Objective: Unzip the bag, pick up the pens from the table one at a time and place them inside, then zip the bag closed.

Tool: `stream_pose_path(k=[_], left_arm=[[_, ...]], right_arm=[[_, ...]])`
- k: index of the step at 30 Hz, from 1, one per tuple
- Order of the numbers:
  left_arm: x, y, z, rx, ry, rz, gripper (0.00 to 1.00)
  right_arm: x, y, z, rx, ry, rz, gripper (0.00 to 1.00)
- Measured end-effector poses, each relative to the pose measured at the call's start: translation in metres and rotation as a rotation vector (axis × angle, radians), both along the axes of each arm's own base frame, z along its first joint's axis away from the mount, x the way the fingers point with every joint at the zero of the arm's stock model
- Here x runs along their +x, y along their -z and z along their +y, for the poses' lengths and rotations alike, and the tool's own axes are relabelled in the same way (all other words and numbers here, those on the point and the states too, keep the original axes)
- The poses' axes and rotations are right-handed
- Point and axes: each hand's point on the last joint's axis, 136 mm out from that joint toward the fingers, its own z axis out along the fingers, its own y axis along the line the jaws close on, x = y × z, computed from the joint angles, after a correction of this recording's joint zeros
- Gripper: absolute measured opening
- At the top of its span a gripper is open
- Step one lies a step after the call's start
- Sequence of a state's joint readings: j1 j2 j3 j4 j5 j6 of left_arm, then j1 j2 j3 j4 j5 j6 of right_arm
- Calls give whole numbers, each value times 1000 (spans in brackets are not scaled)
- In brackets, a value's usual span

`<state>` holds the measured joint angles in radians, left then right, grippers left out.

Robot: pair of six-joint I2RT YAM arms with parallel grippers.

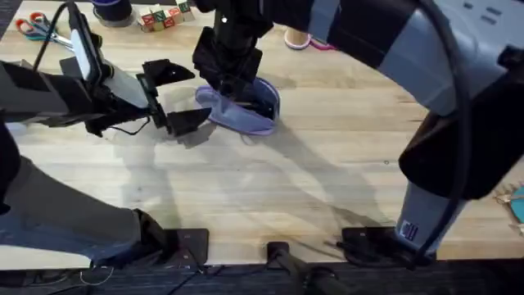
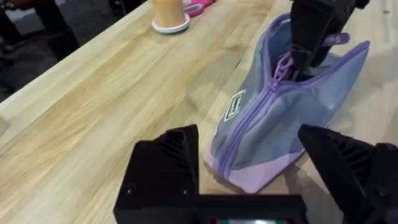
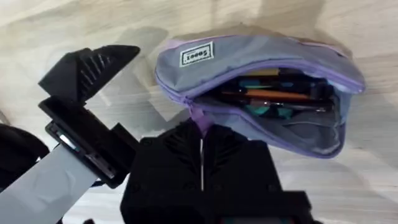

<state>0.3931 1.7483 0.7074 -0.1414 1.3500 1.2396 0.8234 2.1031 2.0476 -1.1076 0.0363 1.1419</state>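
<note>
The lavender bag (image 1: 246, 113) lies on the table (image 1: 327, 180) at centre back, its zip partly open. Inside it I see an orange pen (image 3: 273, 94) among darker ones. My right gripper (image 3: 201, 129) reaches across from the right and stands over the bag, shut on the purple zip pull (image 3: 199, 115); the left wrist view shows it (image 2: 308, 59) at the pull (image 2: 283, 65). My left gripper (image 1: 199, 94) is open at the bag's left end, one finger on each side of that end (image 2: 249, 168), apparently not touching it.
Scissors (image 1: 33, 24) lie at the back left, beside a dark roll (image 1: 110, 10) and small wooden blocks (image 1: 164, 16). A cup on a pink-rimmed base (image 1: 299, 37) stands behind the bag. A teal item (image 1: 516, 205) sits at the right edge.
</note>
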Motion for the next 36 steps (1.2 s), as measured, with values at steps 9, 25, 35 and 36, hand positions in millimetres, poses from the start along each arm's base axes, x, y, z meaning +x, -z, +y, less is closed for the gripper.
stream_pose_path(k=[9, 25, 35, 36], left_arm=[[0, -2, -12, -11, 41, -21, 553], [-1, -1, -14, -11, 45, -12, 41], [-1, -2, -15, -14, 50, -14, 42], [-1, -2, -15, -16, 51, -15, 42]], right_arm=[[0, 0, 0, 0, -2, -1, 32], [1, 0, -3, -20, -11, -12, 33], [16, 4, -36, -79, -34, 7, 33], [20, 4, -41, -81, -34, 10, 33]])
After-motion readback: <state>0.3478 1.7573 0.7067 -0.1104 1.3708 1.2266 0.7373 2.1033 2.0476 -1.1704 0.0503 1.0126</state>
